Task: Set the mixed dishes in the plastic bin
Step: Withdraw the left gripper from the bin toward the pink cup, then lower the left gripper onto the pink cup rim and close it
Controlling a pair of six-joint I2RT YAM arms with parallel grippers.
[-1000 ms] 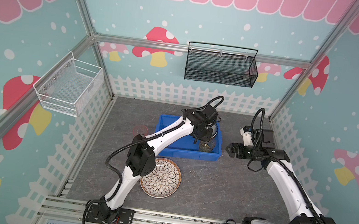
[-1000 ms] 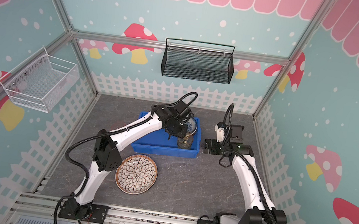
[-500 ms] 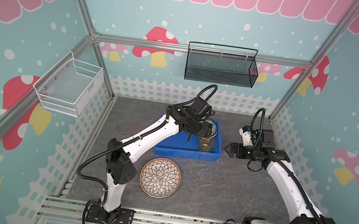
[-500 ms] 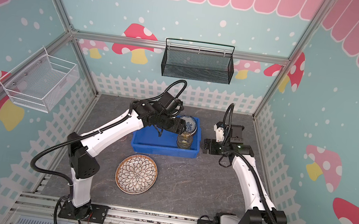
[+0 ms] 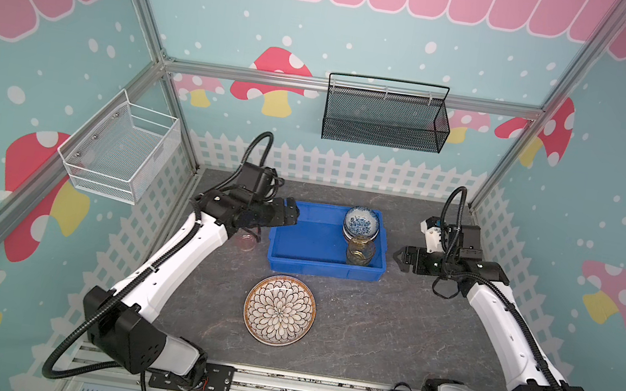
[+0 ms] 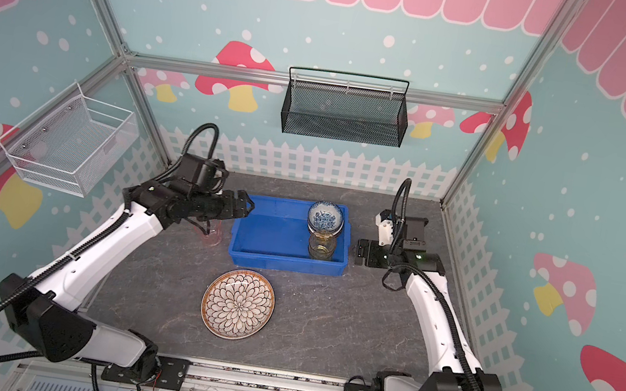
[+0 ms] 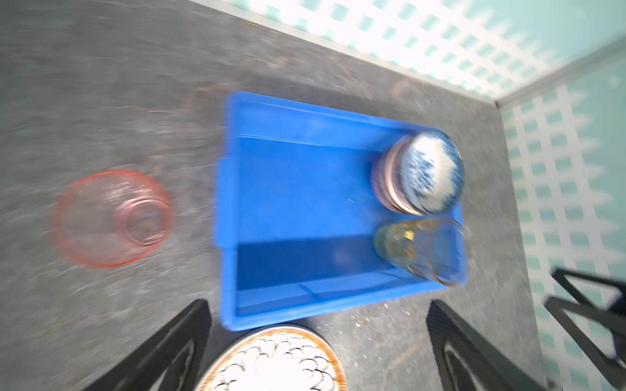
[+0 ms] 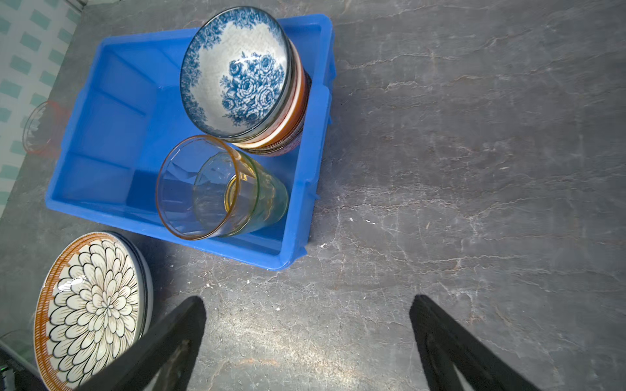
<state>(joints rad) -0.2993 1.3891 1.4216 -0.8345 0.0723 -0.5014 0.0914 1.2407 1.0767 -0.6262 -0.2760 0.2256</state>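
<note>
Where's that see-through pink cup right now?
In both top views the translucent pink cup stands on the grey tabletop just left of the blue plastic bin, outside it.

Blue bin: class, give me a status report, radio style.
Left fingers and right fingers open, holding nothing. Bowls and nested cups in bin; plate and pink cup outside on table. Nothing blocking the bin.

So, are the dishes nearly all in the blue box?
About halfway. Done: the stacked bowls and nested cups sit in the blue bin. In hand: nothing; the left tool and right tool are open and empty. Left: the pink cup and petal plate, both on the table.
</note>
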